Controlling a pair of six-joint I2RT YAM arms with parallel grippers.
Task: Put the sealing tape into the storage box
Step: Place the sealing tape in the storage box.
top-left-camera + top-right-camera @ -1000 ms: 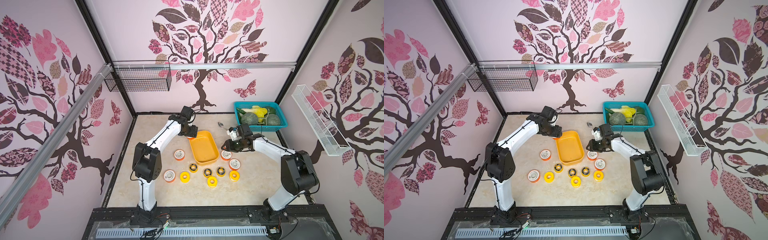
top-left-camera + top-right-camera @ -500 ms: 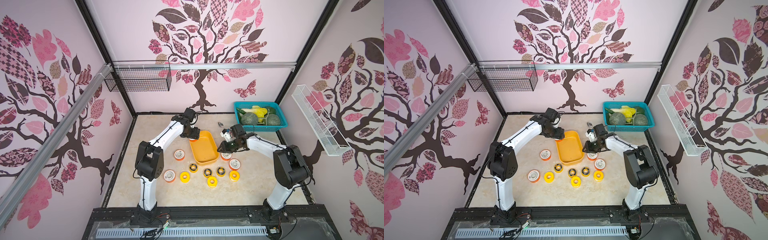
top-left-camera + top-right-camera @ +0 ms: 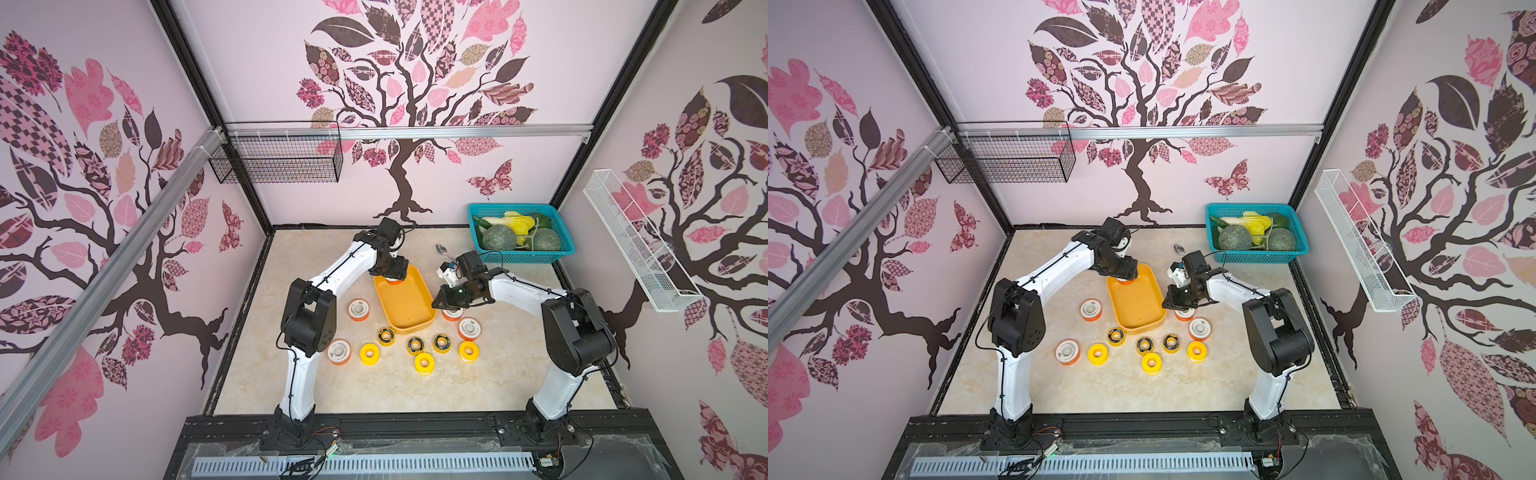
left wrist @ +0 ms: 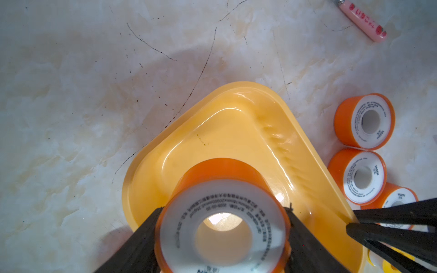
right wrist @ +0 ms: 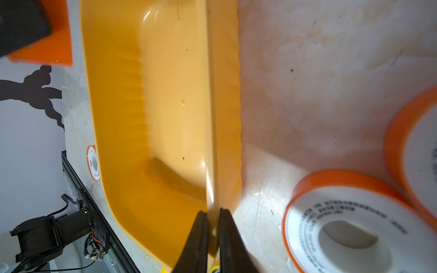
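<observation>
right gripper (image 5: 212, 212) closed onto storage box (image 5: 153, 94) rim | left gripper (image 4: 223, 210) holding roll (image 4: 220, 171)

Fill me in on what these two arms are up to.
The left end effector grips an orange tape roll and holds it over the far end of the yellow storage box. The right end effector is clamped on the box's side rim. No roll lies loose in the box yet. The remaining rolls, in orange, yellow and black, sit on the table around it.
</observation>
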